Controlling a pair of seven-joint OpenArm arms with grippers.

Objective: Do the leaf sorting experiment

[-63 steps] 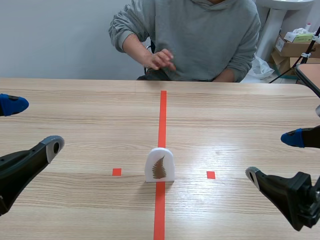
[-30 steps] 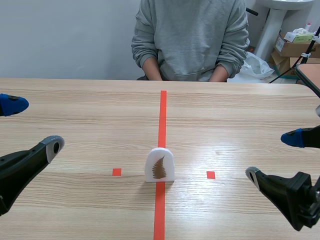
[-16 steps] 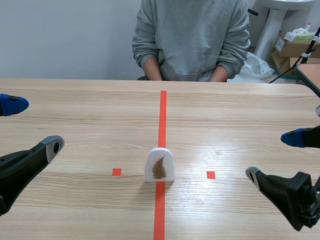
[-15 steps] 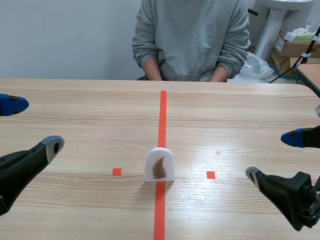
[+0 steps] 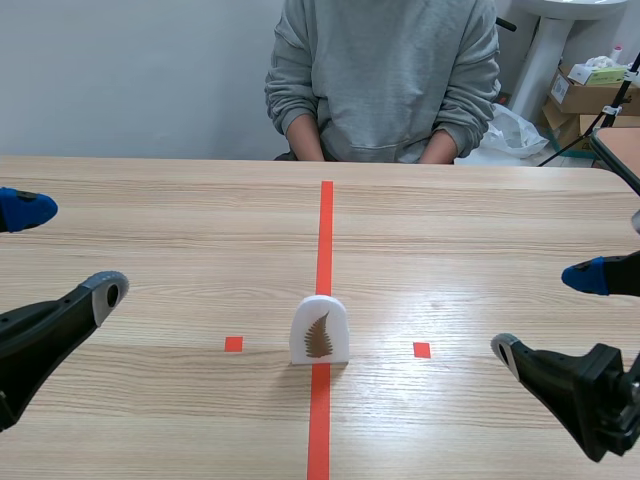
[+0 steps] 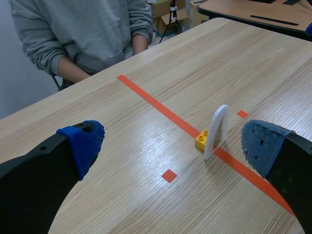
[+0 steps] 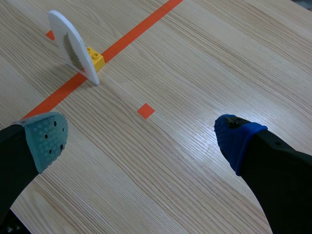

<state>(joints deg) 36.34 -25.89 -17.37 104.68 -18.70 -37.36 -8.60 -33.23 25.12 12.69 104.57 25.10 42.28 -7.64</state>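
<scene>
1. Sorting, as I judge it, is at its very start: the leaf card (image 5: 320, 330), a white arched plaque bearing a brown fern leaf, stands upright and untouched on the orange-red tape line (image 5: 324, 230), between the two small tape squares.
2. A yellow brick (image 6: 201, 140) sits against the card's far face, toward the person (image 5: 385, 80) seated across the worktop (image 5: 160, 200); it seems to prop the card.
3. The left pincer (image 5: 65, 250) is spread wide and holds nothing, well apart from the card on its own side.
4. The right pincer (image 5: 545, 312) is likewise spread and empty, also well apart from the card.
5. The next move probably calls for one arm to reach in to the middle and bring its fingers to either face of the thin plaque.
6. Which side this leaf belongs on cannot be told from here.
7. The card looks light and narrow-footed, so a sideways nudge would likely tip it; a square, gentle closing suits it best.
</scene>
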